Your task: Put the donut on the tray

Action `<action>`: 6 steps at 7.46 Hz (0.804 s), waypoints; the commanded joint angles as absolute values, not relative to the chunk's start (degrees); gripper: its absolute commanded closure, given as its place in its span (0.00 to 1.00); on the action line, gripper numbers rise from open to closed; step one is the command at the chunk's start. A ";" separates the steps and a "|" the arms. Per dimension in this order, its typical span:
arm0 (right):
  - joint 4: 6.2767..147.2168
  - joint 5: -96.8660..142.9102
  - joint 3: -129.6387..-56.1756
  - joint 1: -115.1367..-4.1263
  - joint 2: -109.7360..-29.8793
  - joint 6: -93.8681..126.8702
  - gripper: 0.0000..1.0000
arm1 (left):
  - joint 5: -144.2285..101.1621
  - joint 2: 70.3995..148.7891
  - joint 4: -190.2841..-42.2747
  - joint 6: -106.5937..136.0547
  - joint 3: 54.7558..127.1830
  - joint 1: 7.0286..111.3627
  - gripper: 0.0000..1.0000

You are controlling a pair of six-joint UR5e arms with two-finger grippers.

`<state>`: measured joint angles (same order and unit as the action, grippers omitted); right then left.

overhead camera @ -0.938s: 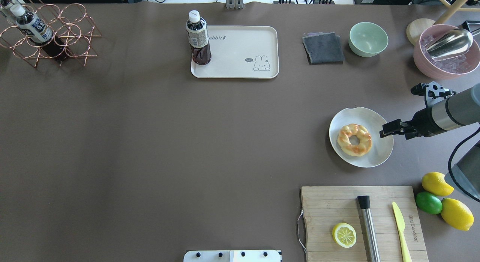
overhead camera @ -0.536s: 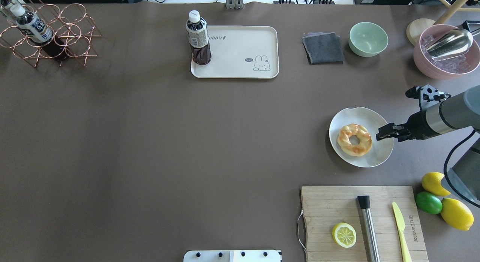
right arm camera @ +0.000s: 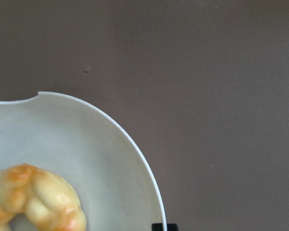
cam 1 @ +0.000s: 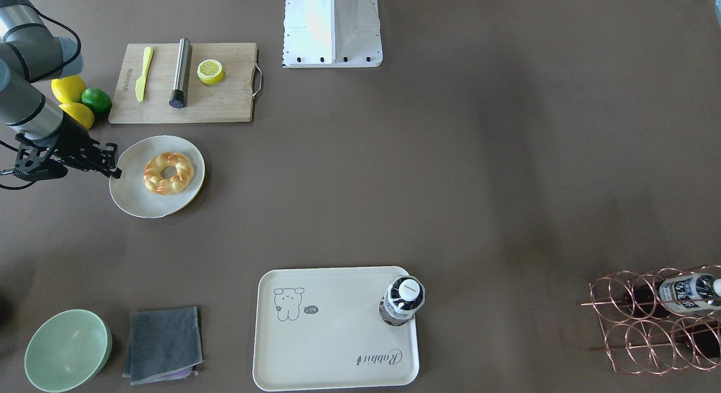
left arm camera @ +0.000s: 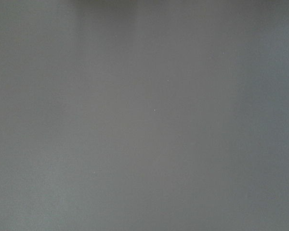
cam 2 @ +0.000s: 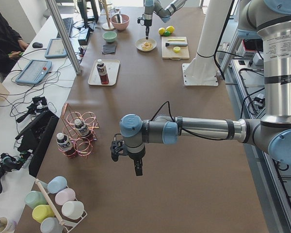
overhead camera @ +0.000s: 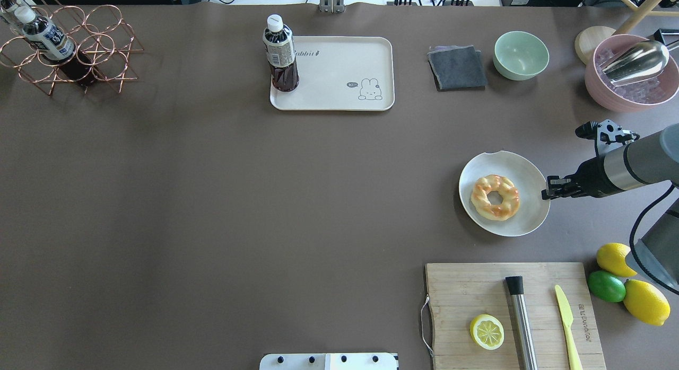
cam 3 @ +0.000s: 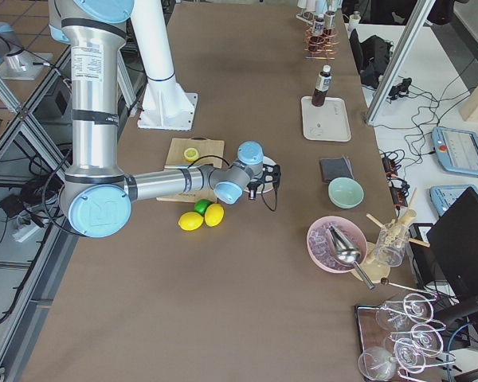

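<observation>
Brown desk (overhead camera: pixel 212 200) carries everything. On its right side, near the robot, lies a wooden cutting board (overhead camera: pixel 467 290) with a lemon half (overhead camera: pixel 487 332) on it. The cream tray (overhead camera: pixel 339 68) sits at the far edge, well apart from the board. A dark bottle (overhead camera: pixel 279 54) stands upright at the tray's left end, and the rest of the tray is bare apart from its rabbit drawing.

Between the board and the tray, on the right side, is a round white plate (overhead camera: pixel 525 174). The donut (overhead camera: pixel 496 197) lies flat on this plate, a little left of its middle, so it is not on the tray.

The right gripper (overhead camera: pixel 548 188) is at the plate's right rim, beside the donut but not touching it. Its fingers are closed on the rim and hold it.

The left gripper (cam 2: pixel 137 171) shows only in the left side view, hanging over bare desk near a copper wire rack (cam 2: pixel 82 133). Whether it is spread or pressed together cannot be told.
</observation>
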<state>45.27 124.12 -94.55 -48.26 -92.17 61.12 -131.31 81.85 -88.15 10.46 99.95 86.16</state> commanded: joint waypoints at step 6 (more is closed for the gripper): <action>45.78 133.78 -99.50 -58.45 -87.13 70.72 1.00 | -131.31 82.35 -88.07 10.63 100.20 86.22 0.02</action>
